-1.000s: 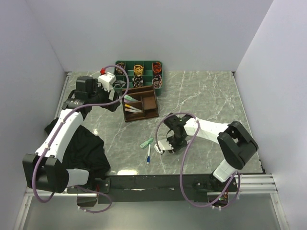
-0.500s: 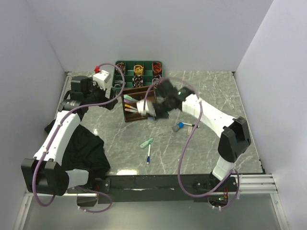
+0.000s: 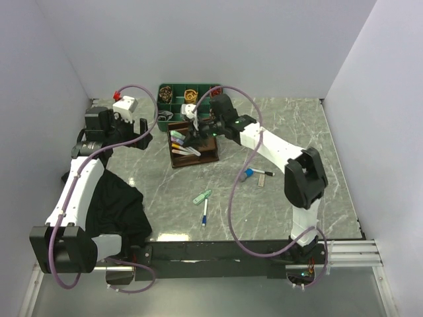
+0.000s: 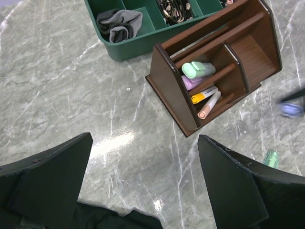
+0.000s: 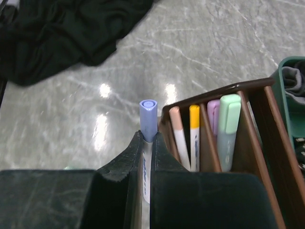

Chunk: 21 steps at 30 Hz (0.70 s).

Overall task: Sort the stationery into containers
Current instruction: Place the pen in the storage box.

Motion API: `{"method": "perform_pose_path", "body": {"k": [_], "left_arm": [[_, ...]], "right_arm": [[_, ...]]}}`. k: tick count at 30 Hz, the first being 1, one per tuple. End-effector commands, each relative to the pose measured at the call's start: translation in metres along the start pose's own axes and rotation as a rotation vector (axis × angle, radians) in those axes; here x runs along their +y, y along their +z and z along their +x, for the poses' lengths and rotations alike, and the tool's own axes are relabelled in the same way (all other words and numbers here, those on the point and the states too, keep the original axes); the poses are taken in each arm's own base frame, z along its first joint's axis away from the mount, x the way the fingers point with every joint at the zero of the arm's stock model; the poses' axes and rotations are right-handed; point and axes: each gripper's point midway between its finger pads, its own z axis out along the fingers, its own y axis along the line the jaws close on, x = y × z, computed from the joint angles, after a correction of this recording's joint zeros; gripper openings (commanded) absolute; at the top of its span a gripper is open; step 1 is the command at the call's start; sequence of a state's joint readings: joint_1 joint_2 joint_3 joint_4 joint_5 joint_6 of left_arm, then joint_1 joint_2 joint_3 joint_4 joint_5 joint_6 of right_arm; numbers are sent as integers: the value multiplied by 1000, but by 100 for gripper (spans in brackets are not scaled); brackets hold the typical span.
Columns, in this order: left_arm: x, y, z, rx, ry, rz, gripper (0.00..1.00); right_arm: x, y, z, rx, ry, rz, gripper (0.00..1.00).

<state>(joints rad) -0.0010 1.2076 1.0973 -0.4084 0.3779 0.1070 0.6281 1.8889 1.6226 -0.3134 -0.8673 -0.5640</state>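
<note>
Gripping a lilac-capped pen [image 5: 147, 117] beside the organiser [image 5: 252, 143] — right jaws clamped; left jaws spread wide.

Bright overhead glare on tabletop [image 4: 119, 143]

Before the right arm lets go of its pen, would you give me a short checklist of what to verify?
1. Grip: ok. The right claw is shut on the lilac-capped pen.
2. Pen over the slot: not ok. In the right wrist view its cap sits just outside the organiser wall.
3. Room in the slot: cannot tell; four markers already lie there.
4. Path clear of the left claw: ok; it is open, empty and apart from the organiser.
5. Leftovers located: ok; the green highlighter and blue pen lie on the table.
</note>
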Motion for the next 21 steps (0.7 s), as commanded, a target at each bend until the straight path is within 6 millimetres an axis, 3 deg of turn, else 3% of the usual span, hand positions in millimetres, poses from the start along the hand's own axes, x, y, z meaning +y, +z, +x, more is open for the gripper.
{"method": "perform_pose_path", "body": {"k": [1,11,21], "left_arm": [[2,-12,-10,-54,-19,-3,99],[3,-7,1,-34,-42,4,99],[6,-2,6,-14,-55,4,100]], "right_arm": [[-16,12,-42,-146,-40,9,0],[-28,37,-26,-150,-68,19,0],[-40,57,5,-103,-140,50,0]]}}
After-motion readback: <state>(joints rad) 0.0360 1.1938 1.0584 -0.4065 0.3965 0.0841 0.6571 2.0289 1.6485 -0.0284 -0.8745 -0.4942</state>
